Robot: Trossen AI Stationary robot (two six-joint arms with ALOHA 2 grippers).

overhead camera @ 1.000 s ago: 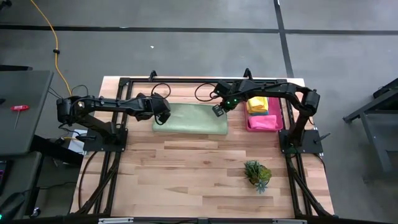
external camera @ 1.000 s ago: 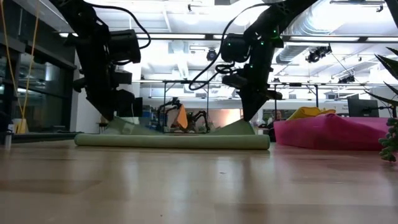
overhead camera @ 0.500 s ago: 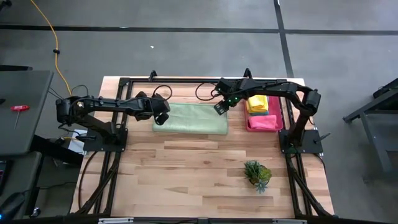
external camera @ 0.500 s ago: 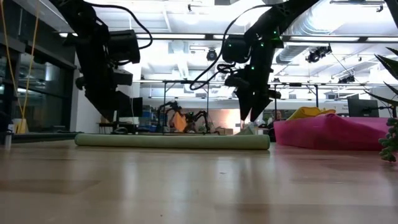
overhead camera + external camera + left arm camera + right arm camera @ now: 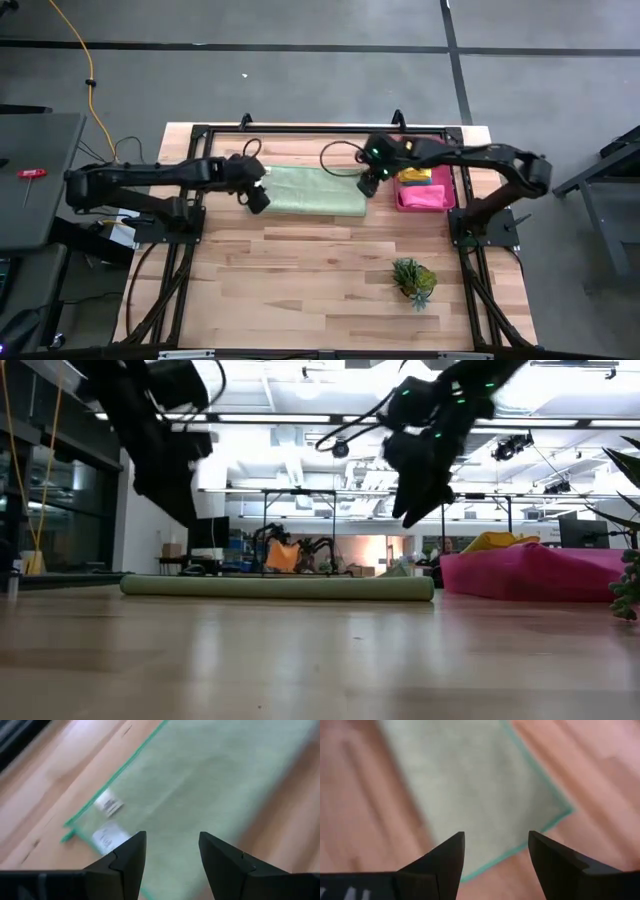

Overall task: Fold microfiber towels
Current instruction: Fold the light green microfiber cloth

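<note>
The desk (image 5: 300,270) is pale butcher-block wood, its planks running side to side, framed by dark metal rails. Nearest the front edge, toward the right, stands a small spiky green plant (image 5: 414,280). Farther back, a pale green towel (image 5: 312,190) lies flat and folded into a soft rectangle, fuzzy in surface with a darker green stitched hem and small white labels near one corner; from desk level it reads as a low, thick roll. Just beside its right end sits a rigid pink tray (image 5: 424,197) holding a yellow towel (image 5: 416,167) with teal under it and a hot pink towel (image 5: 428,193). The left claw (image 5: 258,198) hangs over the towel's left end, fingers apart and empty. The right claw (image 5: 367,184) hangs over the right end, likewise spread, holding nothing. Around the desk is grey concrete floor; beyond it, a bright workshop with white ceiling lights.
</note>
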